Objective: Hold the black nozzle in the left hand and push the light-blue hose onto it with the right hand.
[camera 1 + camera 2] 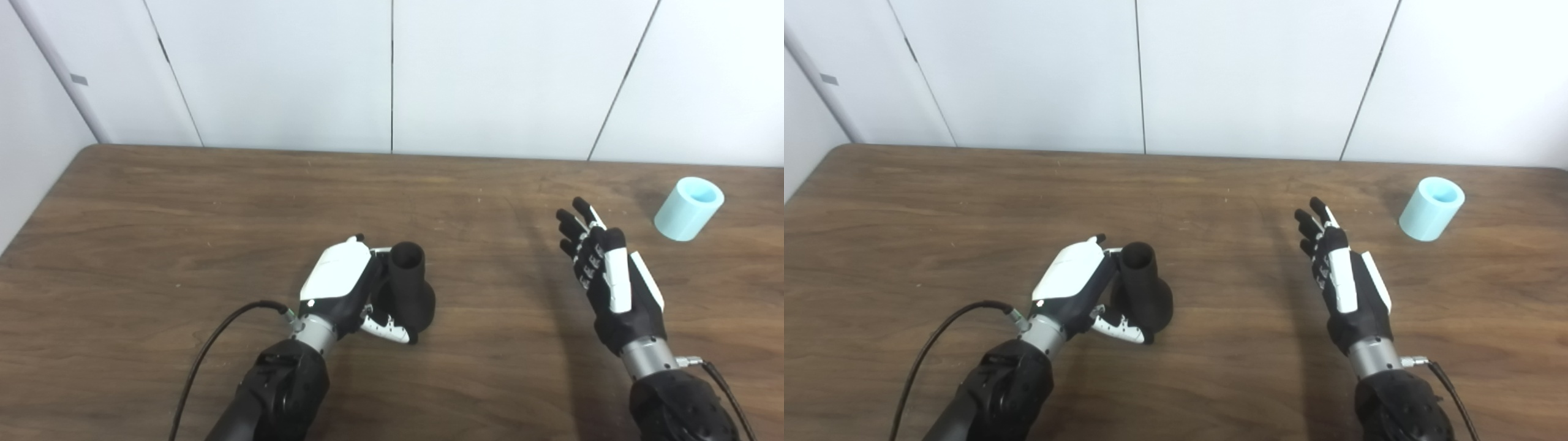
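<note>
Black nozzle (407, 288) upright on worktop (184, 220), left hand (343, 288) fingers clamped round it. Right hand (606, 282) fingers apart, empty. Light-blue hose (689, 208) lies well apart.

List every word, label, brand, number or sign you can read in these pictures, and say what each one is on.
None can be read.
The black nozzle, the light-blue hose, the left hand and the right hand show no print.
The table is bare wood grain.
A small grey tag on the left wall strip is too small to tell whether it carries text.
</note>
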Available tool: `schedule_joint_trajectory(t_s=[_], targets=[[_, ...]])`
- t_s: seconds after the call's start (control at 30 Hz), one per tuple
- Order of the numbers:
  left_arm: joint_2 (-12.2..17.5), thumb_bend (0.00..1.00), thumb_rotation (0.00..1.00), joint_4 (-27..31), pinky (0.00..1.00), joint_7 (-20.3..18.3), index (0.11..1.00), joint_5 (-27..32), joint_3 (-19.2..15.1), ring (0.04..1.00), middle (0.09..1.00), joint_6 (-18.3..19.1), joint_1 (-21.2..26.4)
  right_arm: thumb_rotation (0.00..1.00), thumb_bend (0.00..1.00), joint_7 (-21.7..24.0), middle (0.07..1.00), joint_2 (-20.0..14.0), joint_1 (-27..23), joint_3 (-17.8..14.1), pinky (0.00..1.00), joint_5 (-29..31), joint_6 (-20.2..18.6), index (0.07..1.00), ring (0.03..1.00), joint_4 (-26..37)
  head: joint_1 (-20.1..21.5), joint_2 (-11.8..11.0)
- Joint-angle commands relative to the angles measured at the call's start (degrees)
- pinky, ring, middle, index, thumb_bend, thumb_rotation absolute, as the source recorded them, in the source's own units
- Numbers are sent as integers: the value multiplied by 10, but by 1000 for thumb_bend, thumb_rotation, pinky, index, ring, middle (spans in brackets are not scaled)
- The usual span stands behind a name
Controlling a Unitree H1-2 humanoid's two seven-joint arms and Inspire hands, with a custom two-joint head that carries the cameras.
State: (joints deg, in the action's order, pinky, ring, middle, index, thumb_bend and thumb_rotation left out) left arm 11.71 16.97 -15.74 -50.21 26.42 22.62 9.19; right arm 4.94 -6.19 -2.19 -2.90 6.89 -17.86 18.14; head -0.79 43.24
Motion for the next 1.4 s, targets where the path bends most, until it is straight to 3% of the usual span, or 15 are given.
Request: schedule_joint_trajectory(t_s=[0.0,0.23,0.33,0.5,0.67,1.0,1.23,1.37], targets=[[-4,514,0,-30,1000,-36,440,14,20,687,552,-2,-21,1000,552,5,936,-8,-19,-3,974,6,3,999,976,28,0,2],[-5,514,0,-39,1000,-47,440,9,27,697,553,6,-18,1000,548,3,936,-11,-22,-3,966,11,-9,999,974,38,-1,6],[-5,523,0,-48,1000,-52,477,10,29,742,501,8,-16,1000,546,3,935,-11,-22,-3,959,11,-12,998,972,41,-1,7],[-3,525,0,-58,1000,-64,482,16,30,802,497,19,-11,1000,545,3,934,-10,-20,-3,956,11,-14,998,971,45,0,9],[-1,525,0,-55,1000,-76,482,24,28,772,496,34,-7,1000,554,5,935,-14,-19,-5,955,14,-15,999,970,44,-1,9],[-1,525,0,-66,1000,-56,482,19,27,767,495,18,-12,1000,557,4,934,-17,-20,-11,955,21,-20,998,968,48,4,9],[0,525,0,-87,1000,-46,481,28,29,749,495,12,-10,1000,561,-3,924,-22,-44,-32,945,39,-48,997,953,68,19,6],[-1,525,0,-93,1000,-47,481,30,31,748,495,12,-10,1000,558,-6,922,-41,-67,-56,963,41,-56,994,952,73,35,0]])
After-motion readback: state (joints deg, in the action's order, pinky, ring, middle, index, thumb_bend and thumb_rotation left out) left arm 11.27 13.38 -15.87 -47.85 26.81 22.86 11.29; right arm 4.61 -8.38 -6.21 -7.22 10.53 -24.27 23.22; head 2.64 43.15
